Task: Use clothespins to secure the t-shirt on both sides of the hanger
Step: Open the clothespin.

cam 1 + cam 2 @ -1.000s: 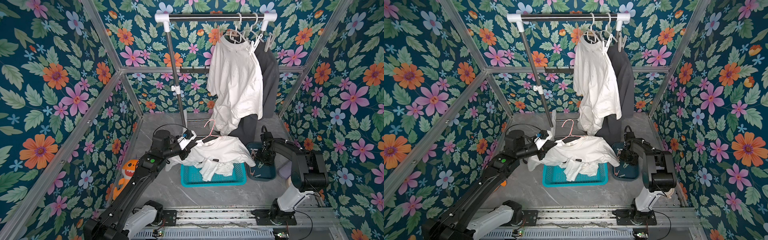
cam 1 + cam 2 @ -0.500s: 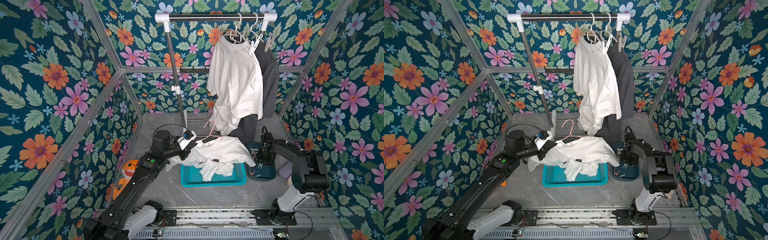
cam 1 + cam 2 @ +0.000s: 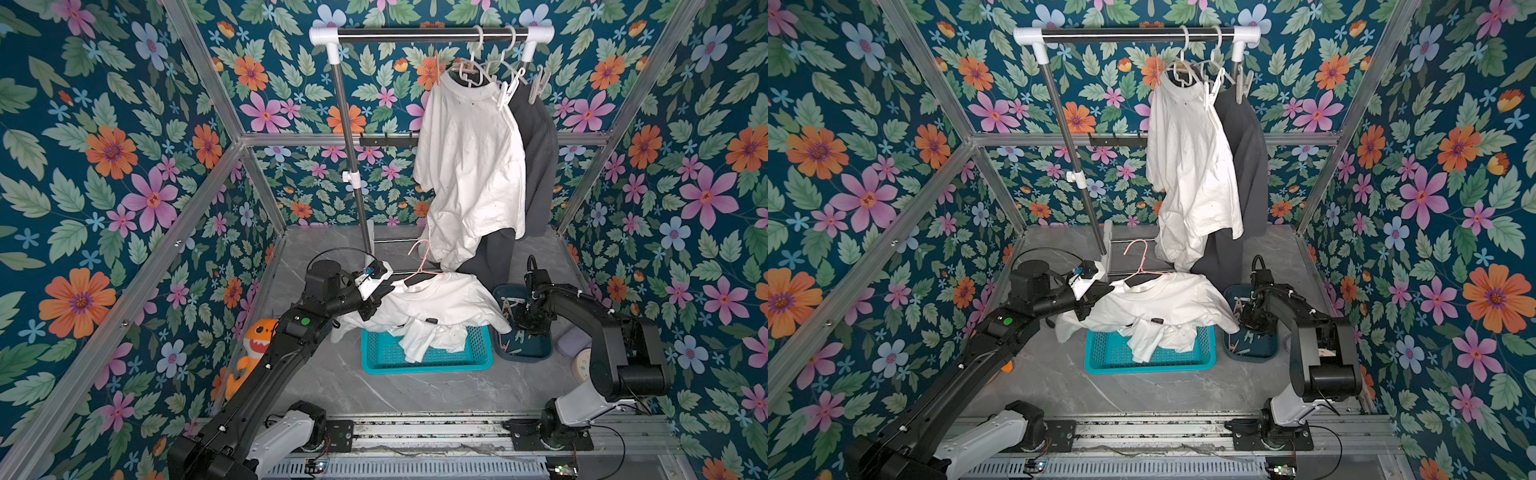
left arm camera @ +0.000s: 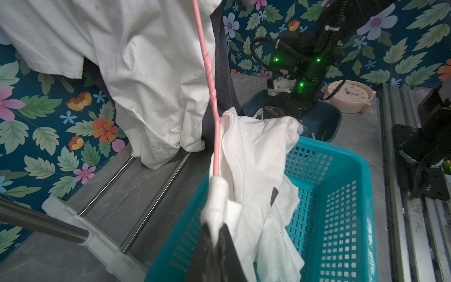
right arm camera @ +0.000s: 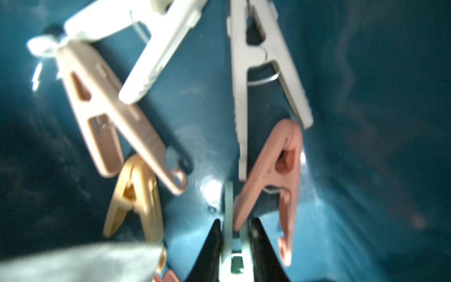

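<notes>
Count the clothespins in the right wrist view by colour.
white clothespin: 1
grey clothespin: 1
beige clothespin: 1
yellow clothespin: 1
pink clothespin: 1
green clothespin, in the right tool: 1
Total: 6, not counting a cut-off pink scrap at the picture's edge.

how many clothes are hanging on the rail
2: a white t-shirt on the rail, a dark grey garment beside it, partly covered. Another could be hidden behind them.

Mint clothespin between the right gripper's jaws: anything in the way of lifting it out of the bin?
Yes: a pink clothespin lies across the mint clothespin just beyond the right gripper; it may get dragged along.
</notes>
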You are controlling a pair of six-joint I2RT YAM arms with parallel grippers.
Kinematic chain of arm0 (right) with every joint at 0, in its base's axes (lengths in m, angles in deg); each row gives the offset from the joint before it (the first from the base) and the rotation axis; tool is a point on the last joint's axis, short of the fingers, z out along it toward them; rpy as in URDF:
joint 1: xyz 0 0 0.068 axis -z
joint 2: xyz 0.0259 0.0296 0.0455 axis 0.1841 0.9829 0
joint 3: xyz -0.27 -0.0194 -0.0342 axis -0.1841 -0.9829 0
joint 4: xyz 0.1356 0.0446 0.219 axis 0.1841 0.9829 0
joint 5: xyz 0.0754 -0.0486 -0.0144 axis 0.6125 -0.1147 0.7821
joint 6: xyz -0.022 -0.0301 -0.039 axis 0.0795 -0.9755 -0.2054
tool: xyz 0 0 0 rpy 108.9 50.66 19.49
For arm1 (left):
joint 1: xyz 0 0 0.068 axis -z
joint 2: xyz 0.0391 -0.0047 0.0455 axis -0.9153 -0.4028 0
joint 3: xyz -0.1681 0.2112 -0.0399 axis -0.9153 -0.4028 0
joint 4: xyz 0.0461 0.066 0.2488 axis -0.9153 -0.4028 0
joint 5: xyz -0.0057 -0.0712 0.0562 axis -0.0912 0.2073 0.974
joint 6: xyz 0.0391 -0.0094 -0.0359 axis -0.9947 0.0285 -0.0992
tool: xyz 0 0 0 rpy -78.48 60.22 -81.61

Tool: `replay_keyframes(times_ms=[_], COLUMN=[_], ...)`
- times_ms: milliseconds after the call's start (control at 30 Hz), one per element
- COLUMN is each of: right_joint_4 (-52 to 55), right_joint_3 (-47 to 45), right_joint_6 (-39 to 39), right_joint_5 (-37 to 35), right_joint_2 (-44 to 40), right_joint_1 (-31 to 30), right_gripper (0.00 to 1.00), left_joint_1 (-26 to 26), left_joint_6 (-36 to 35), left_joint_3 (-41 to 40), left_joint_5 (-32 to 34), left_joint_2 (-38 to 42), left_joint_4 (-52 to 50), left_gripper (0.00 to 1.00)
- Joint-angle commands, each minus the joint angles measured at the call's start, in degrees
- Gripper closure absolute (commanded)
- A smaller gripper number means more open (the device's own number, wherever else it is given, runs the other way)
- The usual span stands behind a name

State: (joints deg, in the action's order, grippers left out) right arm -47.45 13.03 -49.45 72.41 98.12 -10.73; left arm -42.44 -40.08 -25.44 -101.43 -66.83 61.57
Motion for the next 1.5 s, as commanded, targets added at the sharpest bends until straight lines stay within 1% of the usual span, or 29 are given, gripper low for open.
replay_keyframes(times_ms=[0, 200, 333, 567, 700, 800, 1000, 1100, 1200, 1333, 1467], right_joint_4=[2.0, 1.9, 2.1, 2.7, 3.6, 4.5, 5.1, 3.7, 0.8, -3.3, -6.9], right_joint_3=[0.0, 0.0, 0.1, 0.3, 1.0, 1.4, 1.7, 1.9, 1.8, 2.5, 3.7], right_joint_6=[-0.6, -0.8, -0.7, -0.9, -1.4, -1.8, -2.6, -5.0, -6.9, -8.4, -9.8], right_joint_5=[0.1, 2.1, 2.7, 1.6, 0.7, -0.8, -2.4, -1.6, 0.3, 4.9, 9.7], right_joint_2=[0.0, 1.1, 0.9, -1.8, -3.1, -5.5, -13.7, -18.3, -22.4, -27.3, -30.1], right_joint_1=[0.0, -0.2, -0.7, -1.3, -1.4, -1.4, -1.4, -1.4, -1.5, -1.6, -2.5], right_gripper=[0.77, 0.77, 0.86, 0.87, 0.89, 0.93, 1.00, 1.00, 1.00, 1.00, 1.00], left_joint_1=[0.0, -0.1, 0.0, 0.0, 0.0, 0.0, 0.1, 0.1, 0.1, 0.1, 0.1], left_joint_6=[0.4, 0.3, 0.3, 0.6, 0.9, 1.6, 1.9, 1.3, 0.5, 0.5, 0.3], left_joint_3=[0.4, 0.2, 0.2, 0.4, 0.5, 0.5, 1.0, 1.3, 1.7, 2.5, 2.3], left_joint_5=[-1.0, -0.7, -0.5, -1.2, -1.3, -2.0, -3.6, -4.5, -5.0, -5.2, -5.9], left_joint_2=[0.0, 0.4, 0.6, -0.2, 0.1, 0.0, -1.2, -1.2, -1.3, -1.6, -1.5], left_joint_4=[2.8, 2.7, 2.7, 2.9, 3.0, 3.7, 3.9, 3.7, 3.1, 2.4, 3.1], left_gripper=[1.00, 1.00, 1.00, 1.00, 1.00, 1.00, 1.00, 1.00, 1.00, 1.00, 1.00])
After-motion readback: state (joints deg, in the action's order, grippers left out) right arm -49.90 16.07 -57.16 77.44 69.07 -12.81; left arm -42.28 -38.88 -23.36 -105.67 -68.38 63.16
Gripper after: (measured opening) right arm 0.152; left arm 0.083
